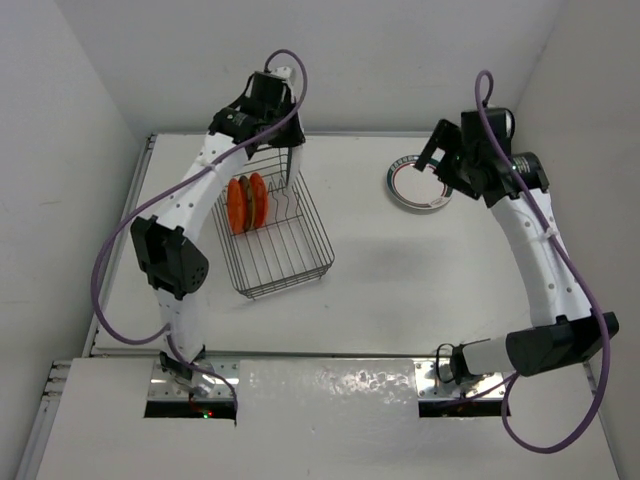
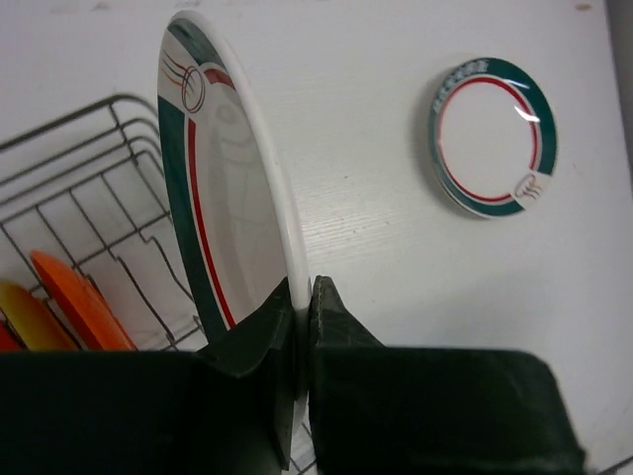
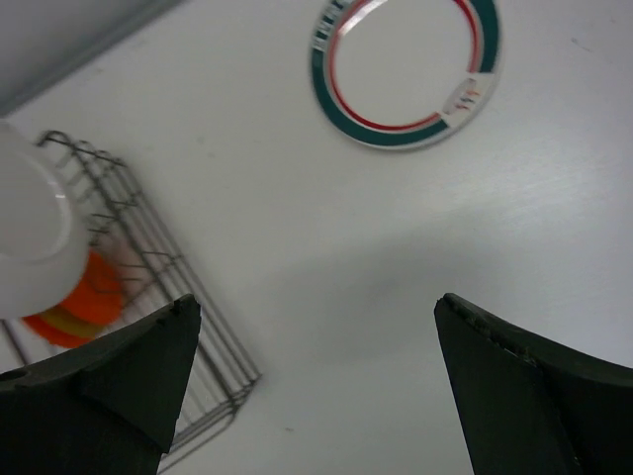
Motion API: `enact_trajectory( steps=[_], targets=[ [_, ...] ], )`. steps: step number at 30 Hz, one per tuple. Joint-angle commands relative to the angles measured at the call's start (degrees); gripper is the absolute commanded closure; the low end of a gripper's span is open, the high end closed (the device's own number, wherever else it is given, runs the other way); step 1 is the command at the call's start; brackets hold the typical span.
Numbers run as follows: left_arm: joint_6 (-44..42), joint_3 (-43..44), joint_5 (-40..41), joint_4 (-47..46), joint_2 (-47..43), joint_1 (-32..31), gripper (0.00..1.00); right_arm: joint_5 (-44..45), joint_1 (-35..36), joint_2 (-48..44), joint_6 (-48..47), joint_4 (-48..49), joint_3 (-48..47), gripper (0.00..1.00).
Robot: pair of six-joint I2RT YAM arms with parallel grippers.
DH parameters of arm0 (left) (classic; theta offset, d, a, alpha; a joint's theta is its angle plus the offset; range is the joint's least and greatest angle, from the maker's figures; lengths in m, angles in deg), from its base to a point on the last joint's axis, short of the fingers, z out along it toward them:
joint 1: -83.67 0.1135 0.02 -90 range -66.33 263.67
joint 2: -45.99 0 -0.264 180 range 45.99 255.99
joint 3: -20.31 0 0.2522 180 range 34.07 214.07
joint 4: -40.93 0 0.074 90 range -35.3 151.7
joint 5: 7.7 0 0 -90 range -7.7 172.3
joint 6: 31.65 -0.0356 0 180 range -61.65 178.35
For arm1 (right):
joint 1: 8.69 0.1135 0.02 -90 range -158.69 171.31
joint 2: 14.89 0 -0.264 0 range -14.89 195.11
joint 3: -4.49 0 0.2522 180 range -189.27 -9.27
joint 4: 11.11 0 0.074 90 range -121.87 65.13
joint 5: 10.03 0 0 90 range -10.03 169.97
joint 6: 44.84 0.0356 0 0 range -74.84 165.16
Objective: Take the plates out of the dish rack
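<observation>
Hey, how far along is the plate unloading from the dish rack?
Done: one teal-rimmed plate lies flat on the table, out of the dish rack. In hand: the left fingers are shut on the rim of a second teal-rimmed plate, upright at the rack. Remaining: two orange plates and a yellow-brown one stand in the rack. The right fingers are open, empty.

White upright plate (image 2: 232,188): teal rim band, thin red ring, red squiggle marks. Flat plate (image 2: 492,136) at 1 o'clock: white, same teal band, red ring. Small plates (image 1: 247,201) plain: two orange, one yellow-brown. Dish rack (image 1: 285,282) dark wire. Tabletop (image 1: 400,290) white.
</observation>
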Motion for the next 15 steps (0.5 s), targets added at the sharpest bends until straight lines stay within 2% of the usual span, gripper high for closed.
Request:
enact_trajectory(
  steps=[1, 2, 4, 5, 6, 8, 11, 15],
  targets=[
    [-13.4, 2.2, -11.1, -7.5, -7.0, -1.4, 1.00, -8.1, -0.1, 2.6, 5.8, 1.4, -8.2, 0.01],
    [-19.6, 1.2, -11.6, -8.4, -7.7, -4.5, 1.00, -9.5, -0.1, 3.1, 7.0, 3.4, -9.9, 0.01],
    [-27.1, -3.7, -6.0, -11.7, -10.0, -9.2, 1.00, -11.2, -0.1, 3.9, 10.5, 6.1, -10.9, 0.01],
    [-34.2, -4.9, -3.2, -12.1, -10.4, -15.0, 1.00, -11.4, -0.1, 4.2, 11.4, 7.5, -12.4, 0.01],
    [-37.2, -5.9, 3.5, -12.8, -10.5, -17.5, 1.00, -11.4, -0.1, 4.8, 12.2, 7.6, -13.7, 0.01],
    [-42.4, -9.2, 11.1, -15.6, -10.4, -23.2, 1.00, -11.3, -0.2, 8.1, 12.3, 4.9, -19.2, 0.01],
    [-46.4, -10.8, 15.0, -17.6, -8.8, -27.5, 1.00, -13.4, -0.2, 15.0, 10.1, -3.0, -28.0, 0.01],
    [-50.2, -13.7, 19.3, -22.5, -8.9, -31.7, 1.00, -13.8, -0.2, 15.0, 8.7, -2.9, -23.5, 0.01]
  ],
)
